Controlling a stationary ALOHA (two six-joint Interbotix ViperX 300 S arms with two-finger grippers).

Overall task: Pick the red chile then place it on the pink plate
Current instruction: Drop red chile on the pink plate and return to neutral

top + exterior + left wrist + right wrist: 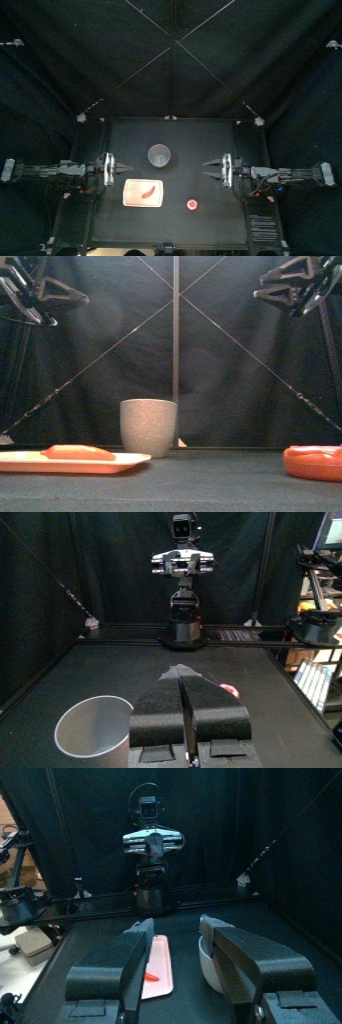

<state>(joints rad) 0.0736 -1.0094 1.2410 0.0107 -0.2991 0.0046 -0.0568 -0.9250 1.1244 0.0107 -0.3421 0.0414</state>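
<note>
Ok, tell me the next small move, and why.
Probably none: leave both arms raised at the sides. The red chile already lies on the pink plate, and the left gripper, jaws shut, and right gripper, jaws open, hold nothing.

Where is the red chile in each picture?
Top view: chile on the pink tray, left of middle.
Front view: chile low left, on the tray.
Left wrist view: not visible.
Right wrist view: chile on the tray, between the jaws.
Shared landmark: grey cup.
</note>
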